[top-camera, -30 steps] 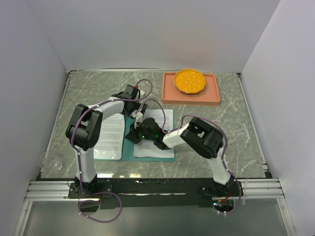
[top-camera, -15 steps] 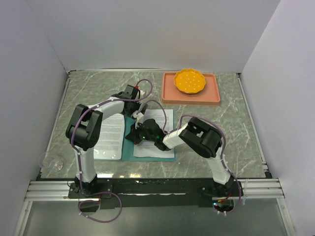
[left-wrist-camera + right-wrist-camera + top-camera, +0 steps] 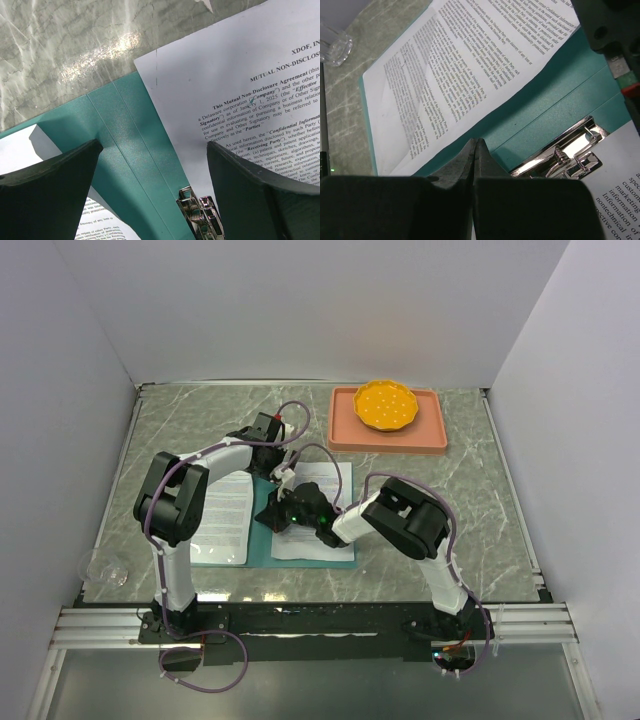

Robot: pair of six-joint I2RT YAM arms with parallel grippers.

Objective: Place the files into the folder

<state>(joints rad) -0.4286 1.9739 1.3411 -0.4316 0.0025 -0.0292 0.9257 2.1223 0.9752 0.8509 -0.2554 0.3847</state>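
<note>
Left gripper [image 3: 154, 150] hangs with jaws spread wide over the folder's [image 3: 125, 150] spine crease, gripping nothing. Right gripper [image 3: 475, 147] is pressed closed just above the teal, beside the metal clip [image 3: 572, 150]. Opened flat on the table [image 3: 180, 430], the folder has its spine running away from the arms. The files [image 3: 228, 512] lie one on each half, long sides along the spine. The right sheet's [image 3: 318, 476] heading end overhangs the far edge.

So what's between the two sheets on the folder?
Bare teal folder and its metal clip lie between the left sheet and right sheet, in both wrist views.
</note>
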